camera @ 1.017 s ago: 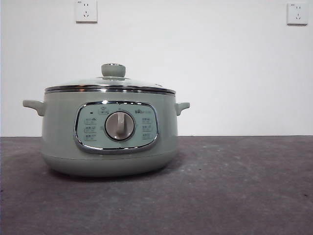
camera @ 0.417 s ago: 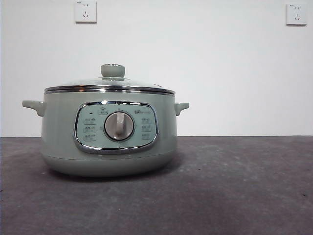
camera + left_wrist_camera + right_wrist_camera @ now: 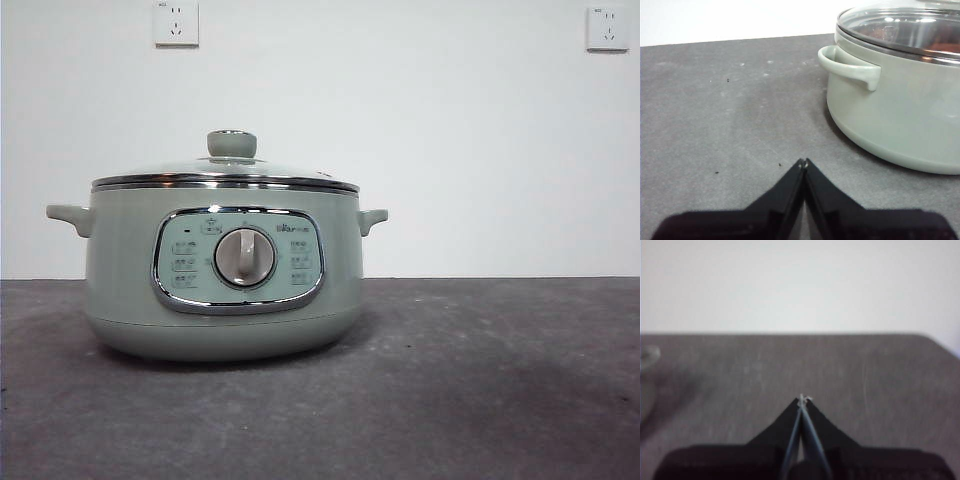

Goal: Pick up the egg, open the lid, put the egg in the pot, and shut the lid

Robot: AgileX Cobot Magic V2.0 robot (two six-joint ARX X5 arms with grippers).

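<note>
The pale green pot [image 3: 220, 270] stands on the dark table, left of centre in the front view, with the glass lid [image 3: 225, 172] seated on it and its green knob [image 3: 231, 143] on top. The left wrist view shows the pot [image 3: 900, 110], one side handle [image 3: 850, 67] and the lid [image 3: 905, 27]. My left gripper [image 3: 803, 162] is shut and empty, low over the table beside the pot. My right gripper [image 3: 802, 399] is shut and empty over bare table. A reddish-brown blur shows through the lid glass; I cannot tell if it is the egg. No gripper shows in the front view.
The grey table top [image 3: 480, 380] runs to a white wall with two sockets [image 3: 176, 22] high up. The table's far edge shows in the right wrist view [image 3: 840, 334].
</note>
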